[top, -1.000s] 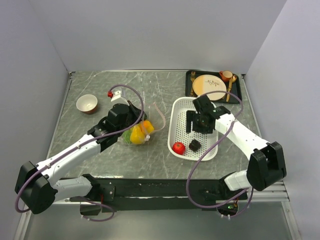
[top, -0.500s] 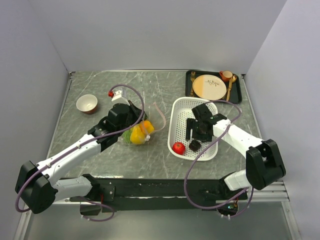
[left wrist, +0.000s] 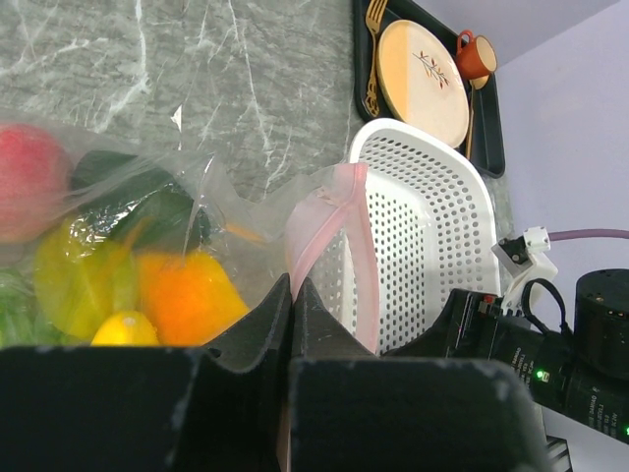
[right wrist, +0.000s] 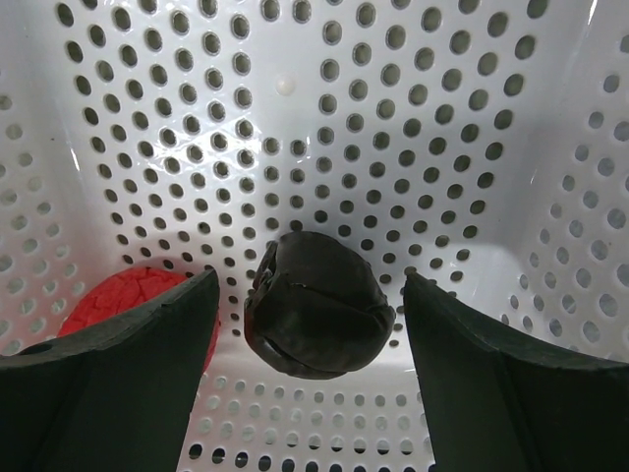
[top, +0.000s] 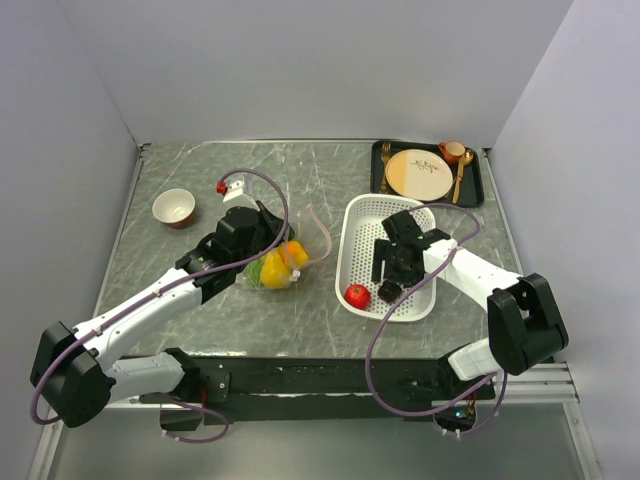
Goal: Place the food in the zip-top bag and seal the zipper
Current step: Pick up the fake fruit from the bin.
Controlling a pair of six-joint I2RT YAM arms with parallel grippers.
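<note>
The clear zip-top bag (top: 280,260) lies left of the white basket (top: 352,232) and holds an orange mango (left wrist: 187,295), a lemon (left wrist: 123,329), a dark avocado (left wrist: 147,211), a pink peach (left wrist: 29,192) and a green leafy vegetable. My left gripper (left wrist: 292,295) is shut on the bag's pink zipper strip (left wrist: 329,211), holding the mouth up. My right gripper (right wrist: 310,324) is open inside the basket, its fingers either side of the small dark piece (right wrist: 316,303). A red tomato (right wrist: 123,300) lies beside the left finger; it also shows in the top view (top: 357,295).
A black tray (top: 478,190) at the back right holds a cream plate (top: 420,173), a fork, a spoon and a small orange cup (top: 453,151). A small bowl (top: 174,208) stands at the back left. The basket walls (right wrist: 550,197) close round my right gripper.
My right gripper has moved toward the near end of the basket and come down around the small dark piece. The left arm and bag have not moved.
</note>
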